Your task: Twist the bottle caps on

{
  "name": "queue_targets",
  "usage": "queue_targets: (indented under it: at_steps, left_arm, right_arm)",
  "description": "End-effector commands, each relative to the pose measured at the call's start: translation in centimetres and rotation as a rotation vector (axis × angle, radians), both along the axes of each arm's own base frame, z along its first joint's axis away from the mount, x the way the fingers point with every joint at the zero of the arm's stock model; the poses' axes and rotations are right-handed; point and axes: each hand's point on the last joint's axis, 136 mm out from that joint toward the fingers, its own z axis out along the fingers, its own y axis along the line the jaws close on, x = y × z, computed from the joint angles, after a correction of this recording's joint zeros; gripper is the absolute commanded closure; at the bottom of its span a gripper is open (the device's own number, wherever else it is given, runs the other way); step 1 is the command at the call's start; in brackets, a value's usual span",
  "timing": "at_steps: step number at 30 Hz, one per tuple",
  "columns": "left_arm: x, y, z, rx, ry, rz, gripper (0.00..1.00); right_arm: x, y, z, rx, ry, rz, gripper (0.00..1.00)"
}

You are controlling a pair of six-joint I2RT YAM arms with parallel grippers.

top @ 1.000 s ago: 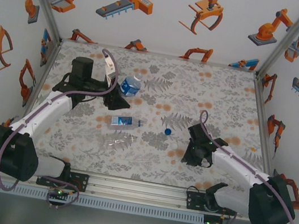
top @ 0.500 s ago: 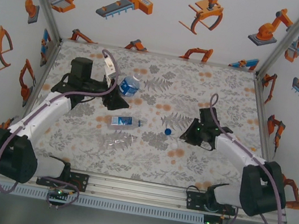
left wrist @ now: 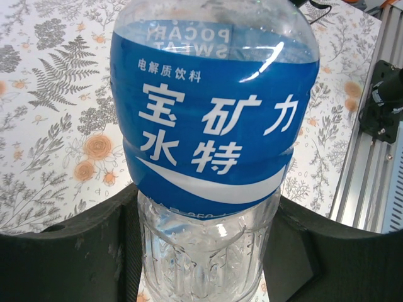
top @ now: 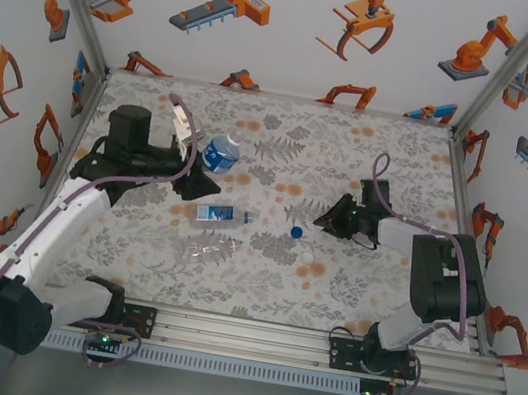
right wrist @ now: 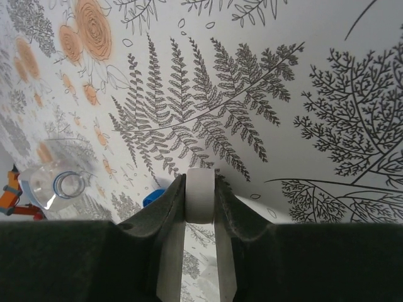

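At the wrists, right claw [right wrist: 199, 182] pinches cap [right wrist: 200, 200]; left claw [left wrist: 204, 251] grips bottle [left wrist: 214, 126].

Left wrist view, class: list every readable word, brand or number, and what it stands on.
"电解质饮料": blue label of the gripped bottle.
"宝矿力水特": same label, large white characters, two rows.
"POCARI SWEAT": mirrored, faint, seen through the bottle at the label's top.
Small print at the label's lower edge: too blurred to read.
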Motion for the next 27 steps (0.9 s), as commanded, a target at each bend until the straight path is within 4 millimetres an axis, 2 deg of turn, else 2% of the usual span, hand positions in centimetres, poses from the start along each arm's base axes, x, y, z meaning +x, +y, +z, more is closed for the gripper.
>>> queue_targets:
  at_steps: [1,7,14,16,23,27]
  left_arm:
    - [-0.9,0.6,-0.7,0.033,-0.009,0.014,0.99]
    - [-1.3,1.0,-1.4,0.061,0.008,0.027,0.99]
    - [-1.5,1.4,-1.8,0.072,0.003,0.047,0.99]
    - [-1.5,1.5,-2.2,0.076,0.009,0.05,0.99]
    - [-1.3,1.5,-2.8,0.081,0.018,0.056,0.99]
    - [-1.3,1.5,-2.9,0.083,0.018,0.055,0.99]
  right_arm:
    - [-0.6,-1.1,-0.9,-0.054,0.017,0.005,0.7]
    - [-2.3,-2.7,-1.9,-0.151,0.086,-0.005,0.62]
    - [-3.4,-3.9,-2.1,-0.224,0.123,-0.01,0.63]
    - [-3.5,-4.0,-2.1,-0.233,0.123,-0.007,0.66]
    - [-3.2,-4.0,-1.8,-0.234,0.11,-0.008,0.69]
    - [-2.5,-3.3,-1.1,-0.188,0.075,-0.003,0.72]
